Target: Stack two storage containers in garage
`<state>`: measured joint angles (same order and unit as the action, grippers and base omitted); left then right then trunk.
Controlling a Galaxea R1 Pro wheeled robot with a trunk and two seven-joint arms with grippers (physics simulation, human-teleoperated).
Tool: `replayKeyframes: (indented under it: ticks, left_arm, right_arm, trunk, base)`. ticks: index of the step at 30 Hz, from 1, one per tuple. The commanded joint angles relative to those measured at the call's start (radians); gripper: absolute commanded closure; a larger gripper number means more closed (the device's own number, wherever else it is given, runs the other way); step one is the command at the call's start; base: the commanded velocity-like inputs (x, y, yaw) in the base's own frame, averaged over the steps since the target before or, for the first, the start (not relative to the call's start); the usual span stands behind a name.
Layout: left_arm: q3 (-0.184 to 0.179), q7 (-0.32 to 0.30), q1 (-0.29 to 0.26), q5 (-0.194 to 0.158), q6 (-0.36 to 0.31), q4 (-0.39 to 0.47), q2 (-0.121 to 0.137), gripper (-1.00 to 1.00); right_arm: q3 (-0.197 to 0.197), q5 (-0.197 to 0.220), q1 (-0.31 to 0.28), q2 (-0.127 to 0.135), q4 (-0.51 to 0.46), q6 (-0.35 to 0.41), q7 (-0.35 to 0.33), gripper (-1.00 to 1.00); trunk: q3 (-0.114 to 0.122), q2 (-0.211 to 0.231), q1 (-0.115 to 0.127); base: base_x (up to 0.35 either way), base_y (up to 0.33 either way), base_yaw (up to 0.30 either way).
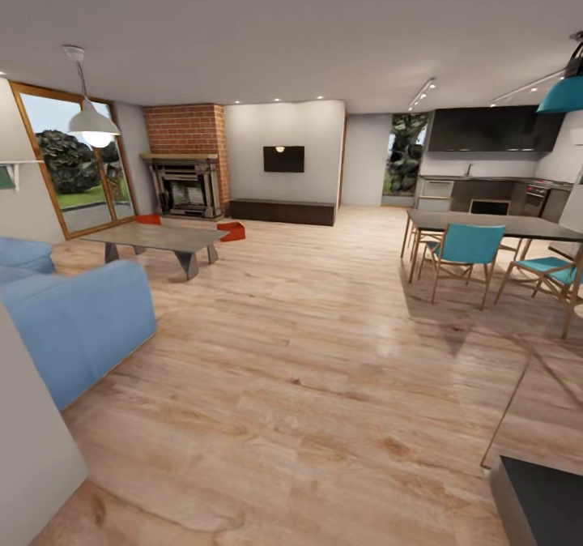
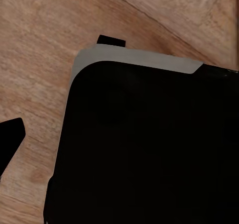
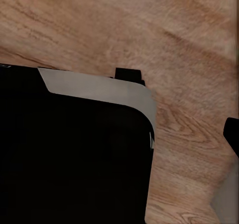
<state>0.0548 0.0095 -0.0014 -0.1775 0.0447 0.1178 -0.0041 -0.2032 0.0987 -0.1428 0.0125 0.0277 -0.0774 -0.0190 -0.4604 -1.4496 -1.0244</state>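
The two storage containers stand on the light wood floor at the far end of the living room, left of centre in the head view. One red-orange container sits behind the low grey coffee table, and the other container sits at the table's right end, in front of the brick fireplace. Both are several metres away from me. In the left wrist view my left gripper hangs open over my dark base and the wood floor, holding nothing. My right gripper is likewise open and holds nothing.
A blue sofa stands near left, with a white wall corner beside me. A dining table with teal chairs is at the right. A dark cabinet runs under the wall TV. Wide wood floor lies ahead.
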Motion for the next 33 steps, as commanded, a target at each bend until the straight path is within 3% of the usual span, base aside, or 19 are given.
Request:
replayKeyframes:
  ticks: [1, 33]
  left_arm:
    - [0.005, 0.001, 0.000, -0.002, 0.002, 0.000, 0.000, -1.00]
    - [0.007, 0.001, 0.000, -0.002, 0.003, 0.001, 0.000, -1.00]
  right_arm:
    - [-0.008, 0.011, -0.001, 0.001, 0.003, -0.006, -0.002, -1.00]
    - [-0.007, 0.011, -0.001, -0.005, 0.003, -0.005, -0.002, -1.00]
  trunk:
    - [-0.001, 0.000, -0.001]
    - [-0.001, 0.000, -0.001]
  base:
    - [0.323, 0.000, 0.000]
    - [0.323, 0.000, 0.000]
